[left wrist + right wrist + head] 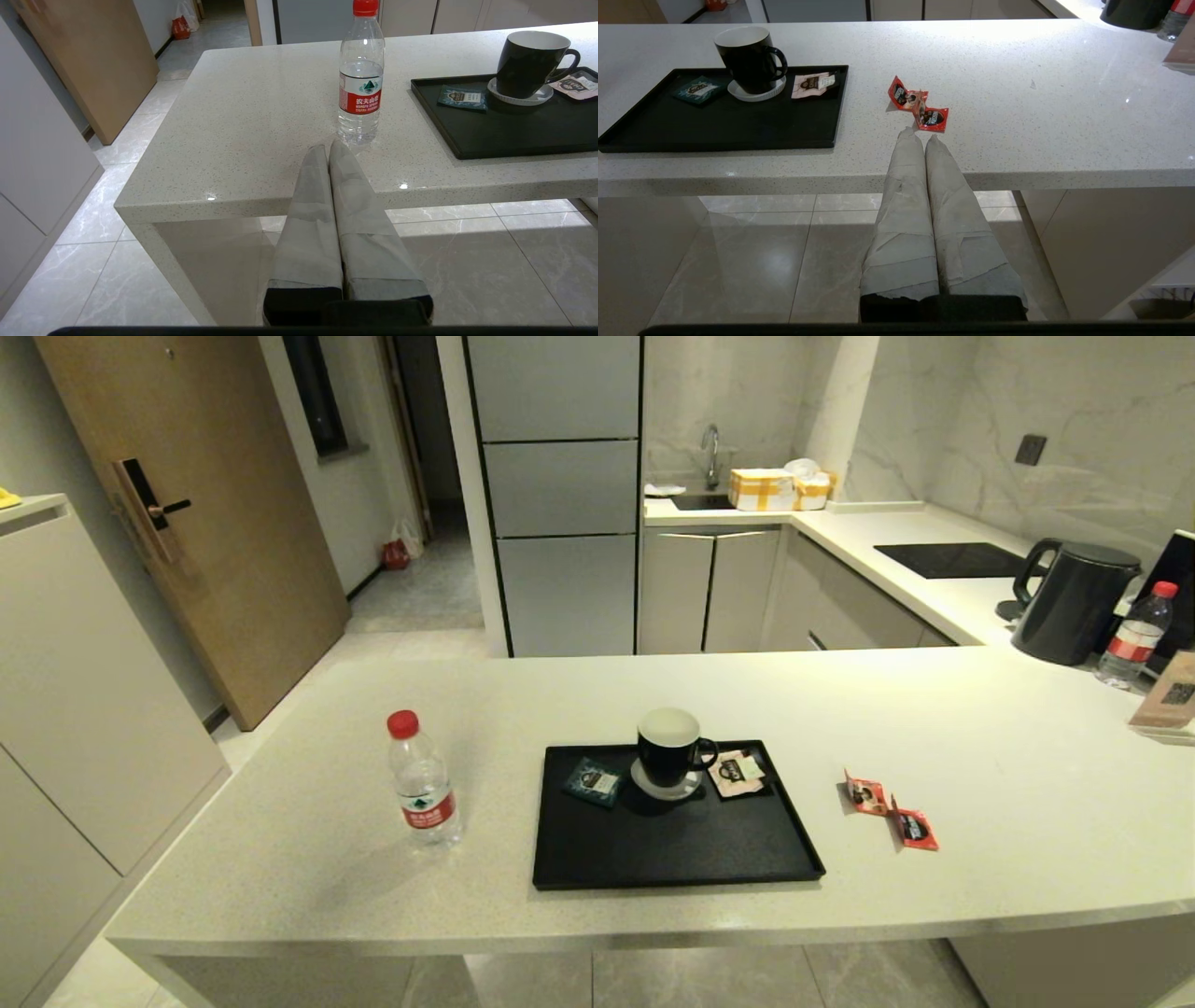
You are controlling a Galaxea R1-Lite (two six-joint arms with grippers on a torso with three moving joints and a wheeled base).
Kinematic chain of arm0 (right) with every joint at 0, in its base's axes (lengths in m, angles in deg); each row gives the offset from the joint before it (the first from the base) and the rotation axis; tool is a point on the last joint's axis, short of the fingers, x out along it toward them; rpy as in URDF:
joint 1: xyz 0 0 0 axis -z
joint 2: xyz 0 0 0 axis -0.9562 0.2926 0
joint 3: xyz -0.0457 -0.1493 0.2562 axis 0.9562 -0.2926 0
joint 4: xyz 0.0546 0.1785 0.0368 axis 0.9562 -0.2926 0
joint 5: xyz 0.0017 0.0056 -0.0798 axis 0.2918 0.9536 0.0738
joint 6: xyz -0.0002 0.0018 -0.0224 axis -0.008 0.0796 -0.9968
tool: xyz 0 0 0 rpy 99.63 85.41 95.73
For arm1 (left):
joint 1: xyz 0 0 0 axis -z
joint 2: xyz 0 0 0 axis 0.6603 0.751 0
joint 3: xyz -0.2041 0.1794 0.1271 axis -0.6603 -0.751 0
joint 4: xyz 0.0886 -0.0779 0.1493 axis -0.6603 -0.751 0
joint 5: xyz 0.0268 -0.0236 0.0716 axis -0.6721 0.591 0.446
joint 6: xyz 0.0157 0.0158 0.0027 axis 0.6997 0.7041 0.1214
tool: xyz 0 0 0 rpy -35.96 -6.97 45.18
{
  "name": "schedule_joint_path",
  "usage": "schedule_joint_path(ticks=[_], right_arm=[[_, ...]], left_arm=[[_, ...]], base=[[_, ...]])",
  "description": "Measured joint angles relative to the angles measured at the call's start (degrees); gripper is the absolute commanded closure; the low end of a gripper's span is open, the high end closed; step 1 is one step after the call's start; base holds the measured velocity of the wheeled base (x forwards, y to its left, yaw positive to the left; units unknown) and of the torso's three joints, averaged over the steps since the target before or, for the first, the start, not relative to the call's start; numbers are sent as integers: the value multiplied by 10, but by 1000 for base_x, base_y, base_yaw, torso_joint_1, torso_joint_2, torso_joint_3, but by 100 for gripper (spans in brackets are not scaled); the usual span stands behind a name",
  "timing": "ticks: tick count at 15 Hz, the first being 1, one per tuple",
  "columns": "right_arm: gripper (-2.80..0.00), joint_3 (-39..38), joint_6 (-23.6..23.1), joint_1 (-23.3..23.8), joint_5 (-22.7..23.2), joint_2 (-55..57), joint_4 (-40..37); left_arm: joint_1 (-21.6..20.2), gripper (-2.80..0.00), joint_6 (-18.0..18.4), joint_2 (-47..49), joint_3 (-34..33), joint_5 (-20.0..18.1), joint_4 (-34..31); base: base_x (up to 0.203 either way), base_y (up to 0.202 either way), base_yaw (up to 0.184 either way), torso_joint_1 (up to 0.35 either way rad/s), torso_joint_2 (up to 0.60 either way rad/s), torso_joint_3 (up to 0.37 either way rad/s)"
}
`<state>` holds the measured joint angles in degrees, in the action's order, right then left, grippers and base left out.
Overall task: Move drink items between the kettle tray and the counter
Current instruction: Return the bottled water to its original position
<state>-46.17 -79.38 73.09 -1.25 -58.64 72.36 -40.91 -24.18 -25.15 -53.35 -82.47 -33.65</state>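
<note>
Left tool (328, 148): fingers pressed together, holding nothing, held off the near edge of the worktop (980, 728) and aimed at the water bottle (360, 79), tips not touching it. Right tool (920, 136): likewise closed flat and empty, held off the near edge, tips pointing at the two red sachets (919, 103) just ahead. Neither arm shows in the head view, so both sit low and back, short of the worktop; reads as a start pose. Bottle stands upright on the worktop, to the left of the black tray (672, 873) and apart from it. Sachets lie flat on the worktop to the right of the tray, the two touching end to end, apart from the tray rim. On the tray: black mug (670, 749) on a white coaster, a teal packet (593, 781) on its left, a pink packet (738, 772) on its right; the near half of the tray is bare. Progress, as judged: neither the bottle nor the red sachets are on the tray, nothing gripped, so if the move is onto the tray, all of it is left — bottle for the left arm, sachets for the right. Each tool would have to open before any grasp.
</note>
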Motion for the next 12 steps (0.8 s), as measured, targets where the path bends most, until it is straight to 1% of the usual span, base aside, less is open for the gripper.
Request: schedule_joint_path(ticks=[7, 10, 11, 12], right_arm=[[0, 0, 0, 0, 0, 0, 0], [0, 0, 0, 0, 0, 0, 0], [0, 1, 0, 0, 0, 0, 0], [0, 1, 0, 0, 0, 0, 0]], left_arm=[[0, 0, 1, 0, 0, 0, 0], [0, 0, 1, 1, 9, 1, -11], [0, 0, -1, 2, 15, 1, -14], [0, 0, -16, 7, 27, 0, -33]], base=[[0, 0, 0, 0, 0, 0], [0, 0, 0, 0, 0, 0], [0, 0, 0, 0, 0, 0], [0, 0, 0, 0, 0, 0]])
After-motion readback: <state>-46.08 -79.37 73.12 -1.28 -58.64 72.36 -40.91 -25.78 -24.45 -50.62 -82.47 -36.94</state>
